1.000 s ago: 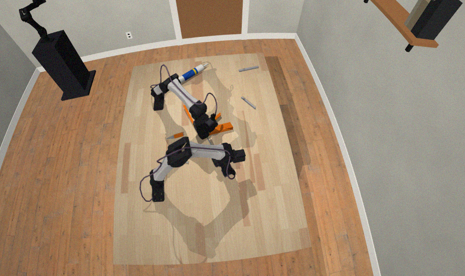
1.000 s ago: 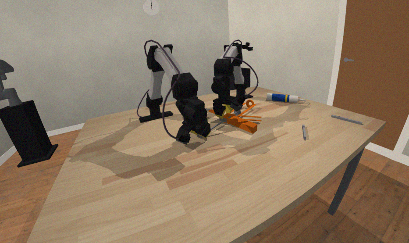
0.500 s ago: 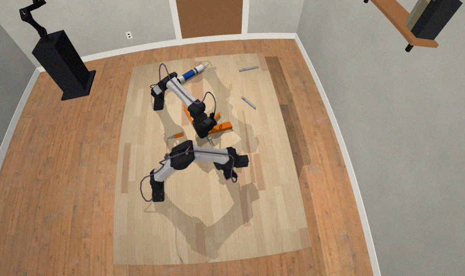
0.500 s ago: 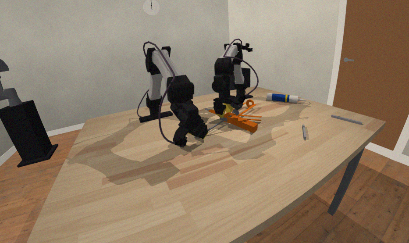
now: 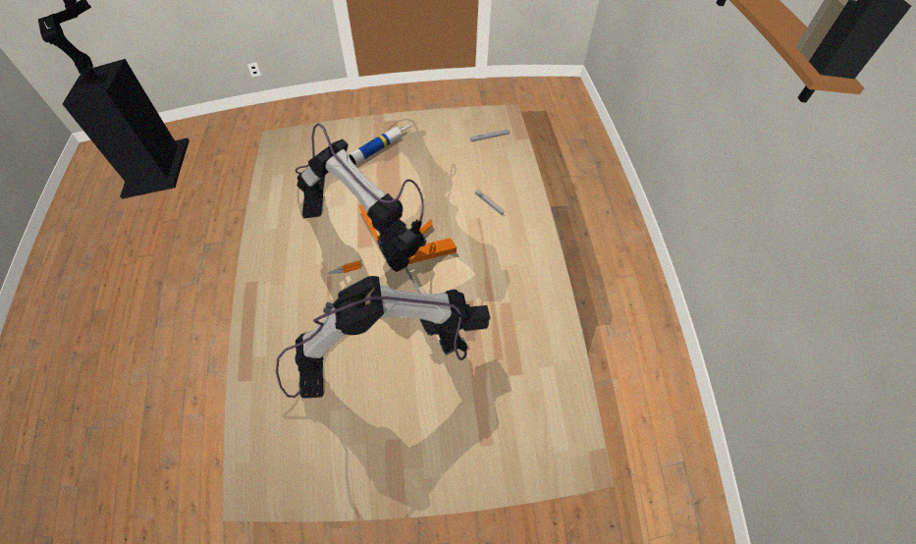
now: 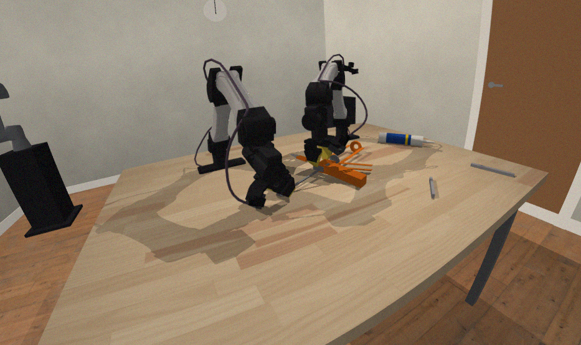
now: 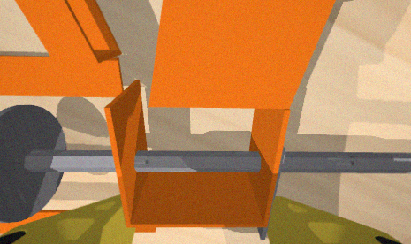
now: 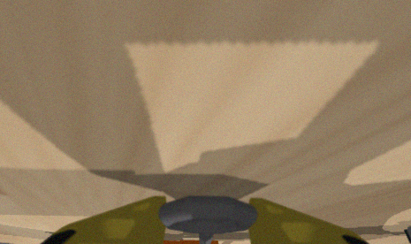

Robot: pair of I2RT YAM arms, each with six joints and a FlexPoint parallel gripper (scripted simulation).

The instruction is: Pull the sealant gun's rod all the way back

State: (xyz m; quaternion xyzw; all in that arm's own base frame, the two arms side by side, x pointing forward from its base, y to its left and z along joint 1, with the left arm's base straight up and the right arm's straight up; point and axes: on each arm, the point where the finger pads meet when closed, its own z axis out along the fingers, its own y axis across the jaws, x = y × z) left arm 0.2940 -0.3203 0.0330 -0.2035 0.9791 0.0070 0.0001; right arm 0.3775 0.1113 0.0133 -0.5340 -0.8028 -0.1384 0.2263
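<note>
1. Pale wood counter [image 5: 298,465] [image 6: 189,295], and the gun [image 5: 441,249] [image 6: 348,174] [image 7: 236,53] lies on it, partly covered from above by the left arm.
2. The left end effector [image 5: 404,264] [image 6: 322,157] [image 7: 201,205] is closed on the gun's orange bracket, with the thumb plate [image 7: 264,232] squeezed in at one side. Only the plate's thin edge shows, so I can't tell how far it is pressed.
3. The rod [image 5: 413,278] [image 6: 307,177] [image 7: 196,161] runs through the bracket; its far stretch disappears under the right arm.
4. At its tail, the right end effector [image 5: 432,326] [image 6: 279,191] [image 8: 207,206] grips the dark rod end [image 8: 201,209], seen nearly edge-on. From above, its fingers are hidden.
5. The disc [image 6: 334,159] [image 7: 24,163] is cut off by the left wrist view's edge, but a gap shows between it and the bracket: the rod isn't all the way back.
6. A blue-and-white cartridge [image 5: 374,144] [image 6: 397,138] lies away from the gun, one end masked from above by the left arm.
</note>
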